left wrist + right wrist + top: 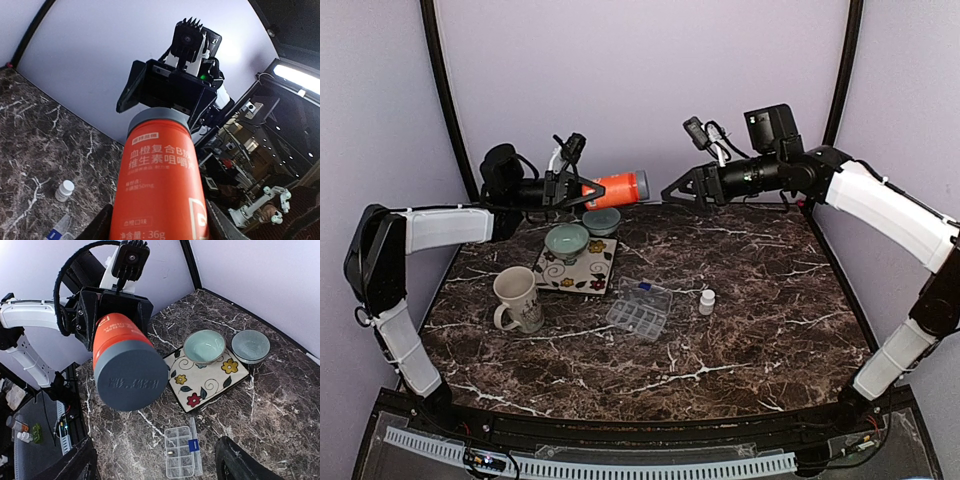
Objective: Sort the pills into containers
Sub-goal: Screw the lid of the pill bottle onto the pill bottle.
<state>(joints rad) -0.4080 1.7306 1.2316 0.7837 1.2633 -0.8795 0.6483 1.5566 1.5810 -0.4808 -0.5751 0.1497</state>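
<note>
Left gripper (582, 190): clamped on the body of the orange bottle (615, 188), which is held level in the air over the far edge of the table (770, 330), grey cap (641, 185) pointing right.
Right gripper (672, 192): spread wide and empty, just right of the cap and facing it, not touching.
Organiser box (640, 310): flat on the table near the centre, well nearer than the bottle. A small white bottle (707, 301) stands just right of it.
No loose pills visible; presumably they are inside the bottles.

Judged step: the right gripper closes on the cap to unscrew it.

Risks:
1. In the right wrist view the cap sits left of the middle of the gap between the fingers (75, 465). Closing from there, one finger would land first and shove the bottle sideways in the left grip.
2. The bottle body is smooth and round. A twist may spin the whole bottle in the left jaws instead of loosening the cap.
3. The bottle lies level. With the cap off, pills could pour out at the far side, onto the floral tile (578, 268) or the two bowls (566, 240), not into the organiser cells.
4. A weak pinch could drop the cap.
</note>
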